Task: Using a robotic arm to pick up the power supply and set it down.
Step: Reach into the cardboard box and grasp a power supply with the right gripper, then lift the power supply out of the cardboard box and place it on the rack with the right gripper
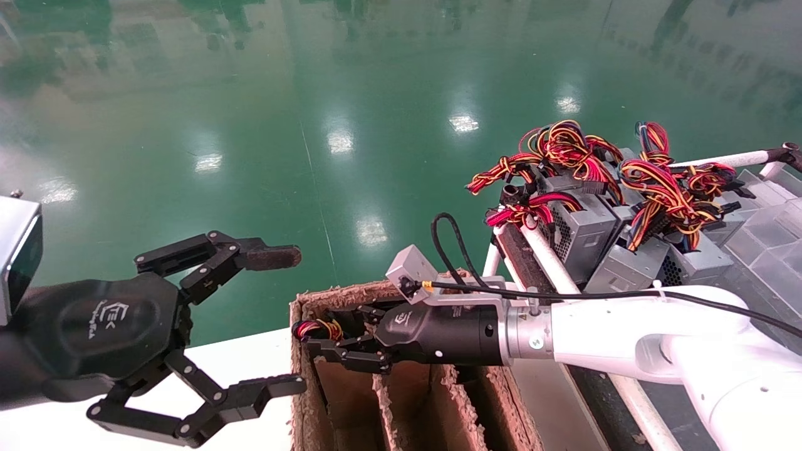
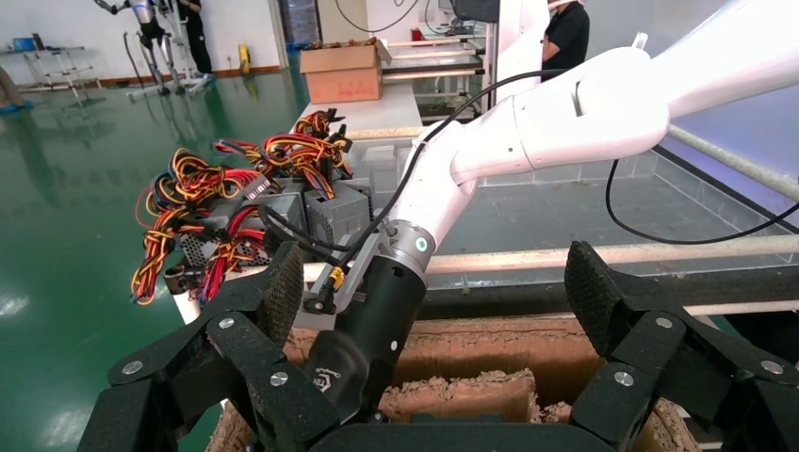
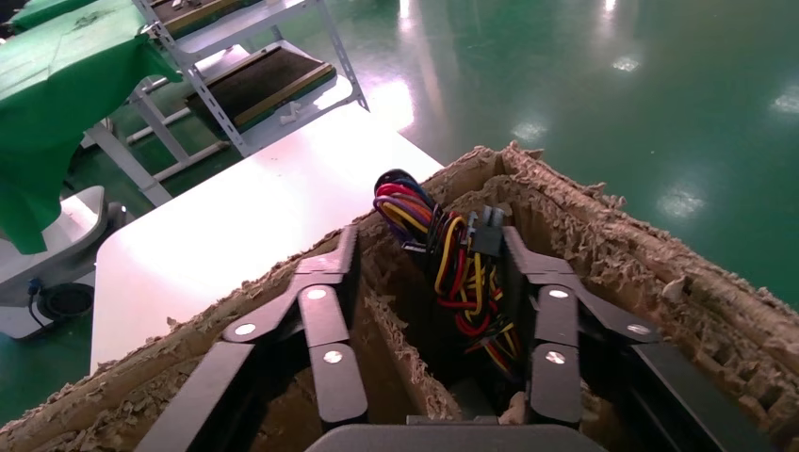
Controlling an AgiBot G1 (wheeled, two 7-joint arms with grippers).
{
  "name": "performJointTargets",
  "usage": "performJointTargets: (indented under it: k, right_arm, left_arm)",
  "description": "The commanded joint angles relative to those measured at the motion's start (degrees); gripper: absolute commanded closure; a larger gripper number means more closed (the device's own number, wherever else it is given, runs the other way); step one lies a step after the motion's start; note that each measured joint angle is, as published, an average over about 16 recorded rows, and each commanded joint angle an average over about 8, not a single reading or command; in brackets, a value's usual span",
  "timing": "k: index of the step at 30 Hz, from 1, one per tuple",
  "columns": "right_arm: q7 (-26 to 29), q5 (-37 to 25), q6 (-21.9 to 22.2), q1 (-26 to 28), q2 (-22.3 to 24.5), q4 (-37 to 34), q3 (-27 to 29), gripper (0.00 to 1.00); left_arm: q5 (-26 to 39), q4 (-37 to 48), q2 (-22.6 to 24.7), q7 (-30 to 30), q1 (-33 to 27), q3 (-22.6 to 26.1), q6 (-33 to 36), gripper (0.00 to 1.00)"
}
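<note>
The right tool (image 1: 326, 347) reaches into the far-left compartment of a frayed cardboard box (image 1: 388, 401), at about 6 o'clock in the head view. Its fingers (image 3: 325, 348) stand partly spread around a bundle of wires (image 3: 452, 273); the body of this power supply (image 1: 316, 329) is hidden below, so a firm grip cannot be confirmed. More power supplies (image 1: 601, 238) are piled at 2 o'clock. The left tool (image 1: 276, 319) hangs wide open at 8 o'clock, idle. Wires could snag on the ragged dividers and tug the box.
</note>
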Motion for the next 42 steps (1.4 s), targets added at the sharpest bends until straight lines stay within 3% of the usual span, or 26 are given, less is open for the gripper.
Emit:
performJointTargets:
  k: [1, 21, 42]
  right_arm:
    - [-0.4, 0.2, -0.1, 0.1, -0.2, -0.6, -0.1, 1.0]
    - [-1.9, 3.6, 0.3, -0.6, -0.3, -1.4, -1.4, 1.0]
    - [-4.7, 11.6, -7.8, 3.2, 3.4, -4.7, 3.0, 1.0]
  left_arm:
    - [0.0, 0.0, 0.0, 0.0, 0.0, 0.0, 0.0, 0.0]
    - [0.0, 0.0, 0.0, 0.0, 0.0, 0.0, 0.0, 0.0]
    - [0.0, 0.0, 0.0, 0.0, 0.0, 0.0, 0.0, 0.0]
